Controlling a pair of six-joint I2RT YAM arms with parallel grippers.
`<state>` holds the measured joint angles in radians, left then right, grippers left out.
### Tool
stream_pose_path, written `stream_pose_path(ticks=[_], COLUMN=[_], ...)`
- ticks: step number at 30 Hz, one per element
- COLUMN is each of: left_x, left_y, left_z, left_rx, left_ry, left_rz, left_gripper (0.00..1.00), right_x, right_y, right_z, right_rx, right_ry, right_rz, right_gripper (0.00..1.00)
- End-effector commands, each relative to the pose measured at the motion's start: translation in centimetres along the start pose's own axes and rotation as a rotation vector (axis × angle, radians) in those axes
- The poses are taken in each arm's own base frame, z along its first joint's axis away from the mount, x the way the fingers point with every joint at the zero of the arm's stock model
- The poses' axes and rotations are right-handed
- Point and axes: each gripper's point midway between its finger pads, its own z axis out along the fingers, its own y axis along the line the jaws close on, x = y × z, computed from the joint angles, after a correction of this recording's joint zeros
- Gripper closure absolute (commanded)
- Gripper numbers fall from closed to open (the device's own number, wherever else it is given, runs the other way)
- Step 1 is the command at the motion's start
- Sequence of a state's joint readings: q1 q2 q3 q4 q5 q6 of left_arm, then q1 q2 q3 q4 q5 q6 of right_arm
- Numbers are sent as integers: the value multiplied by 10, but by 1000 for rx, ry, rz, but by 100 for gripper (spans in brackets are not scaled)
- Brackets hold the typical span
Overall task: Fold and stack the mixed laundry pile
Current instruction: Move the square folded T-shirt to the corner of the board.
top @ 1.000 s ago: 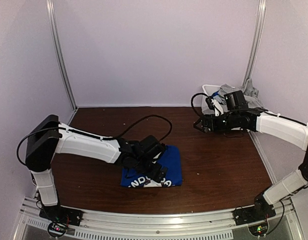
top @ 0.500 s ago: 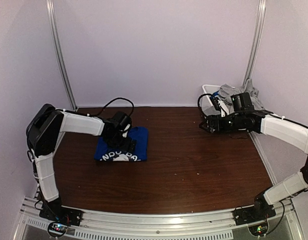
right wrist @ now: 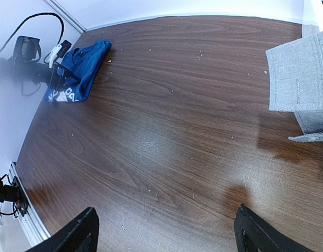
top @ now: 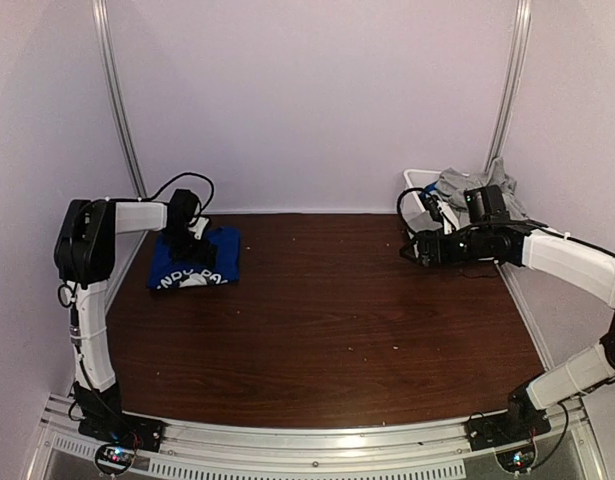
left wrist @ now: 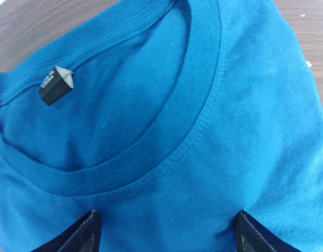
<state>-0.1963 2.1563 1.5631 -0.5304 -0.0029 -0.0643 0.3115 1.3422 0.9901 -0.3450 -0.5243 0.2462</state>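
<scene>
The blue shirt lies folded at 10 o'clock, likely to free the centre, left gripper wide over its collar; right gripper, wide and empty, hovers by grey clothes at 2 o'clock

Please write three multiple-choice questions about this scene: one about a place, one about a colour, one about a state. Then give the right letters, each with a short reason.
1. Where on the table does the blue shirt lie?
A) far left
B) centre
C) near right

2. What colour is the cloth hanging from the bin?
A) red
B) grey
C) green

3. In what state is the right hand?
A) shut on a shirt
B) shut on the bin
C) open and empty

Answers:
1 A, the top view shows the shirt at the table's far left.
2 B, light grey cloth drapes over the bin's rim.
3 C, its wrist view shows spread fingertips with only bare table between them.
</scene>
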Motion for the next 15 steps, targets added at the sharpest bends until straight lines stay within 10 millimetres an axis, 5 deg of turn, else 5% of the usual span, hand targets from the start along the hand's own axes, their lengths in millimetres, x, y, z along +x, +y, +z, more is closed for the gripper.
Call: stream_pose_path(ticks=[1,4,6,15], left_x=[-4,-15,-5,106], left_y=[7,1,-2,-35], left_z=[-37,-77,-93,-89], left_rx=[-60,-45,-54,3], left_ry=[27,-70,-88,20], left_rz=[90,6,-62,-230], left_gripper=[7,2,2,2], right_x=[-14,-17,-18,-20], right_y=[11,15,17,21], right_z=[-15,-16,-16,-19], right_rx=[-32,-51,-63,-75], right_ry=[-42,-50,-55,-61], right_rz=[-27,-21,-19,-27], right_gripper=[11,11,10,10])
